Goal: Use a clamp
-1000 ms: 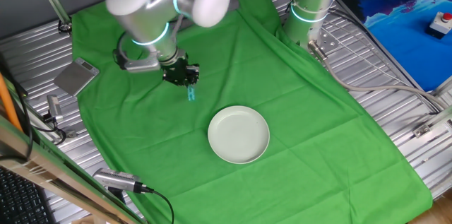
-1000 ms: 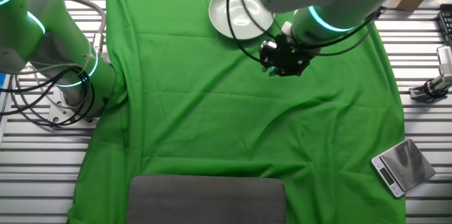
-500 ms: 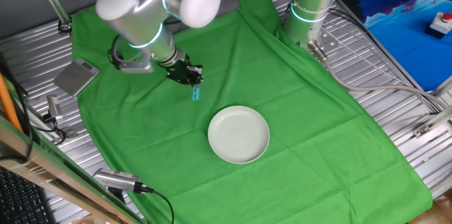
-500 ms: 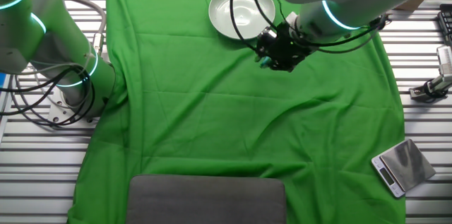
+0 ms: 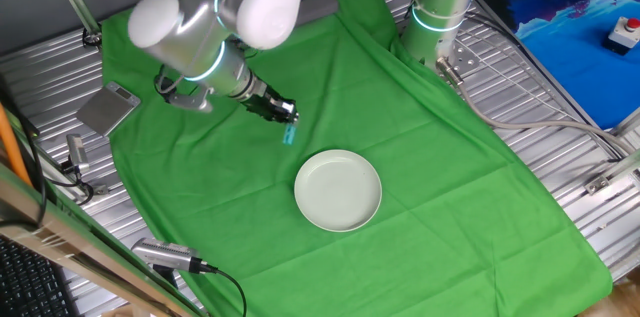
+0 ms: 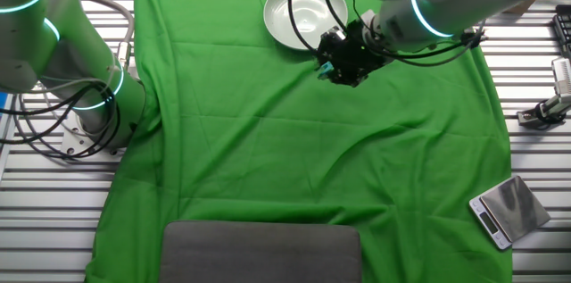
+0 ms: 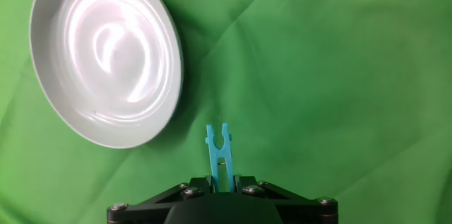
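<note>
The gripper [image 7: 220,181] holds the clamp [image 7: 219,150] by its legs, the jaws closed on it, so that the teal clip sticks out past the fingertips with its forked mouth pointing forward. In the hand view the clamp sits in the lower middle of the frame, above the green cloth [image 7: 339,75], with the plate [image 7: 106,61] off to the upper left and apart from it. In one fixed view the clamp [image 5: 288,134] shows as a small teal speck at the tip of the gripper [image 5: 283,115], near the plate [image 5: 338,189] but short of its rim. The other fixed view gives the same reading: the clamp [image 6: 326,69] hangs at the gripper [image 6: 335,58], just beside the near edge of the plate [image 6: 305,15]. The clamp does not touch the cloth.

The step in hand looks like the carry: the clamp is gripped and lifted off the bench [image 5: 560,127], and is being brought toward the plate. The likely use is to clip it on the plate's rim. For that the next move calls for lining the forked mouth up with the rim edge, squeezing the legs enough to open the mouth, and sliding it on squarely. The clip is tiny and the rim thin and curved, so a slight misalignment could make it glance off or push the plate along the cloth.
</note>
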`<state>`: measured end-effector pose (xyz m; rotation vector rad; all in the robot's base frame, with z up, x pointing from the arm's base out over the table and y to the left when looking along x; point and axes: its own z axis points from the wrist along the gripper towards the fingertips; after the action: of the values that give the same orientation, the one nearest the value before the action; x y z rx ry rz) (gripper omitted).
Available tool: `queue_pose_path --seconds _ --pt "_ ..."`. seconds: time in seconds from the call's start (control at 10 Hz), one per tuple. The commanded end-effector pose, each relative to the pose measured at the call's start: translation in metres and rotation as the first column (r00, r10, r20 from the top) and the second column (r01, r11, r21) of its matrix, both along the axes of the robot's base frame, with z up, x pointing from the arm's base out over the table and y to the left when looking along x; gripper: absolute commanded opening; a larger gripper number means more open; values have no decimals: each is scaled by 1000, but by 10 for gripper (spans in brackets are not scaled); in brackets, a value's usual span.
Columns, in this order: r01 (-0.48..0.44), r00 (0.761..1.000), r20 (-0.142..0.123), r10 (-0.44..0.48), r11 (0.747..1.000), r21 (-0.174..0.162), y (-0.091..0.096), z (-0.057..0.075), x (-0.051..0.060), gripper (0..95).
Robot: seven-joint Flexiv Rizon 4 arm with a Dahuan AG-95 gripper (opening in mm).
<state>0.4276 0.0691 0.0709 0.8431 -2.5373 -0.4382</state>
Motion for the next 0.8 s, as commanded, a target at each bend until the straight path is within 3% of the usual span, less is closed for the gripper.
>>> queue_pose_path --seconds 0.1,0.8 --pt "31 999 -36 -32 999 -8 2 1 -6 0" --pt "6 999 -42 -7 1000 -4 1 0 -7 0"
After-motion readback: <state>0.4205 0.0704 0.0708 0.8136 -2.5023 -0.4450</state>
